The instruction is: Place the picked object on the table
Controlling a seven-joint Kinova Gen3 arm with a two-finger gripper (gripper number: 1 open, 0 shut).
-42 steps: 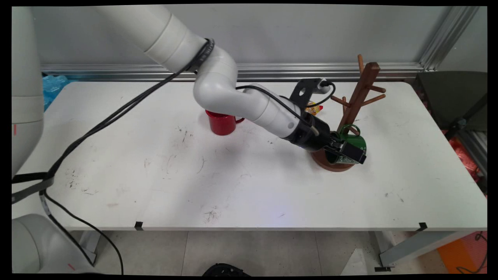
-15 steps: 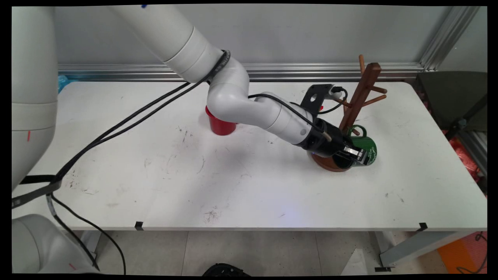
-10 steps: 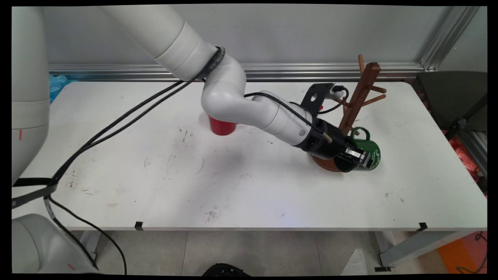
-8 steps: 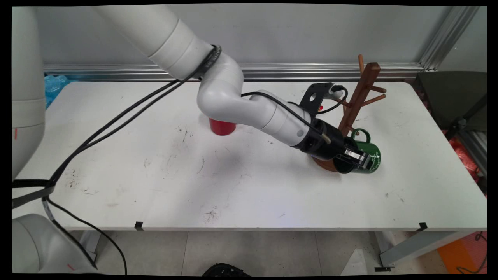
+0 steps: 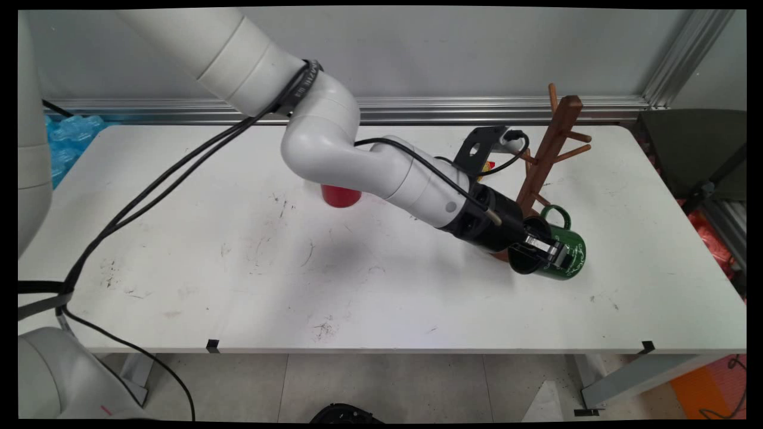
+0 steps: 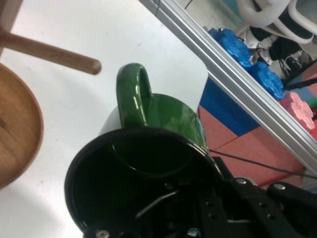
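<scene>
The claw (image 5: 543, 250) sits low over the right half of the white desk (image 5: 238, 286), clamped on the rim of a green mug (image 5: 566, 255): one finger runs along the outside wall, the other is down inside the dark mouth. The mug is tipped on its side, mouth toward the arm and its base toward the desk's right end, with the loop handle (image 5: 555, 211) sticking up on the far side. It hangs just right of the wooden mug tree (image 5: 551, 140), whose round base (image 5: 499, 255) peeks out beside the wrist; whether the mug's lower side touches the desk cannot be told from here.

From the hand camera, the claw (image 6: 185, 225) is partly buried in the mug's (image 6: 173, 116) black interior, and the handle (image 6: 132, 96) rises toward the top of the frame. This view shows that the handle is clear of the nearest wooden peg (image 6: 52, 54), with white desk (image 6: 89, 20) visible between the two. The tree's round base (image 6: 17, 131) curves in at the left, apart from the mug. It also shows blue and pink foam mats (image 6: 233, 109) past the desk's aluminium edge rail (image 6: 237, 79).

Only the main view shows a red cup (image 5: 340, 195) standing mid-desk, half hidden behind the arm's elbow, well away from the mug. A small yellow-and-red item (image 5: 487, 167) lies near the wrist bracket, too hidden to identify.
</scene>
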